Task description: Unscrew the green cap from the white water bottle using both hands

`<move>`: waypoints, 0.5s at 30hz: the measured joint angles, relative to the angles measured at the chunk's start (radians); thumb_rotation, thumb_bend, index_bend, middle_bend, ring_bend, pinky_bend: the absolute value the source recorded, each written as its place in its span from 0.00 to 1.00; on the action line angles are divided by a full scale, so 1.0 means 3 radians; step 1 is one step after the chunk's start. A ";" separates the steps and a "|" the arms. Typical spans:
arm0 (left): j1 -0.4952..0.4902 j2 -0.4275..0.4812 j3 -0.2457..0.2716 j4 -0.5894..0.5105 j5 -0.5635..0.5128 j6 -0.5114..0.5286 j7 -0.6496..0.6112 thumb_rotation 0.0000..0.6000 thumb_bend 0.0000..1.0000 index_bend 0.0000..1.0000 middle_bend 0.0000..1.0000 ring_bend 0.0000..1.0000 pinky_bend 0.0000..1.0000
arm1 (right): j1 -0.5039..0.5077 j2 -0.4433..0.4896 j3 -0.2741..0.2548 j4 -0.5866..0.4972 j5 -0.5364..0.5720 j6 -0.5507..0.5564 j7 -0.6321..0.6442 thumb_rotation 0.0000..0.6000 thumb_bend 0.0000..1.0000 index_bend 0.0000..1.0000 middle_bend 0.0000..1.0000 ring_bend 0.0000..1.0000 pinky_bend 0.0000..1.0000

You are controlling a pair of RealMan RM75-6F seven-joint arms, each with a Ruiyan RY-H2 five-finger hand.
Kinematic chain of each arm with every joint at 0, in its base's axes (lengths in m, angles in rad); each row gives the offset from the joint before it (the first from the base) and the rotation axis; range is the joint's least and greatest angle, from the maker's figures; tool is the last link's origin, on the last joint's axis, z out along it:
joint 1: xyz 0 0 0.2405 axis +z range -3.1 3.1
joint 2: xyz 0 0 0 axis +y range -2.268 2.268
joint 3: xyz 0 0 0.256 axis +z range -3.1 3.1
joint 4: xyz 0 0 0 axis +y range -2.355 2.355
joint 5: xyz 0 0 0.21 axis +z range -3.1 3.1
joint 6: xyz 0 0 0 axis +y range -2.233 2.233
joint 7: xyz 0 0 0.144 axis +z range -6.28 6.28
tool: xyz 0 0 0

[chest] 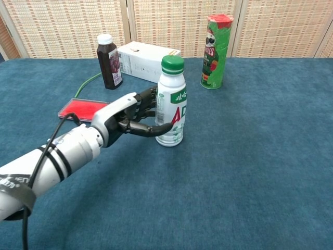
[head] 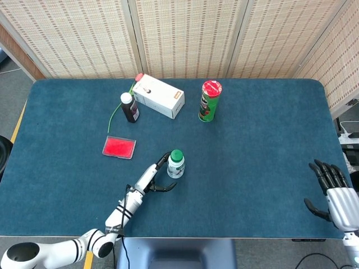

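The white water bottle (head: 175, 168) (chest: 173, 115) with its green cap (head: 176, 154) (chest: 172, 63) stands upright near the middle of the blue table. My left hand (head: 157, 178) (chest: 130, 117) reaches it from the left and is open around its body, thumb across the front and fingers behind the label. The cap is uncovered above the hand. Far off at the table's right front corner, my right hand (head: 335, 193) hovers with its fingers spread and nothing in them; only the head view shows it.
A flat red pad (head: 119, 147) (chest: 83, 109) lies left of the bottle. Behind stand a dark juice bottle (head: 129, 107) (chest: 109, 62), a white box (head: 159, 96) (chest: 148, 60) and a green chips can (head: 210, 101) (chest: 217, 51). A thin green cable (head: 115, 115) runs beside the juice bottle.
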 measured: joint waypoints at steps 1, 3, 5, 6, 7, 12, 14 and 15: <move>-0.0020 -0.0019 -0.0016 0.0009 -0.0014 -0.0014 -0.0004 1.00 0.32 0.00 0.00 0.00 0.08 | 0.0001 0.0001 0.0002 0.0000 0.0005 -0.0003 0.0001 1.00 0.20 0.00 0.00 0.00 0.00; -0.0061 -0.0063 -0.0053 0.0036 -0.0044 -0.0039 -0.0010 1.00 0.32 0.00 0.00 0.00 0.08 | 0.0004 0.0005 0.0002 0.0001 0.0011 -0.0016 0.0002 1.00 0.20 0.00 0.00 0.00 0.00; -0.0103 -0.0105 -0.0089 0.0089 -0.0072 -0.0063 0.0006 1.00 0.32 0.00 0.00 0.00 0.08 | 0.0009 0.0012 0.0000 0.0000 0.0015 -0.0029 0.0004 1.00 0.20 0.00 0.00 0.00 0.00; -0.0124 -0.0127 -0.0109 0.0117 -0.0091 -0.0078 0.0014 1.00 0.32 0.00 0.00 0.00 0.08 | 0.0011 0.0013 0.0001 0.0000 0.0018 -0.0033 0.0005 1.00 0.20 0.00 0.00 0.00 0.00; -0.0146 -0.0150 -0.0129 0.0142 -0.0114 -0.0096 0.0019 1.00 0.32 0.00 0.00 0.00 0.08 | 0.0012 0.0015 0.0002 0.0000 0.0021 -0.0036 0.0007 1.00 0.20 0.00 0.00 0.00 0.00; -0.0249 -0.0263 -0.0205 0.0259 -0.0196 -0.0186 0.0005 1.00 0.32 0.00 0.00 0.00 0.08 | 0.0022 0.0018 0.0012 0.0008 0.0048 -0.0059 0.0014 1.00 0.20 0.00 0.00 0.00 0.00; -0.0280 -0.0311 -0.0238 0.0309 -0.0228 -0.0211 -0.0042 1.00 0.32 0.00 0.02 0.00 0.07 | 0.0026 0.0019 0.0016 0.0011 0.0057 -0.0067 0.0017 1.00 0.20 0.00 0.00 0.00 0.00; -0.0294 -0.0332 -0.0251 0.0337 -0.0238 -0.0222 -0.0062 1.00 0.32 0.00 0.04 0.00 0.07 | 0.0028 0.0020 0.0018 0.0012 0.0063 -0.0070 0.0019 1.00 0.20 0.00 0.00 0.00 0.00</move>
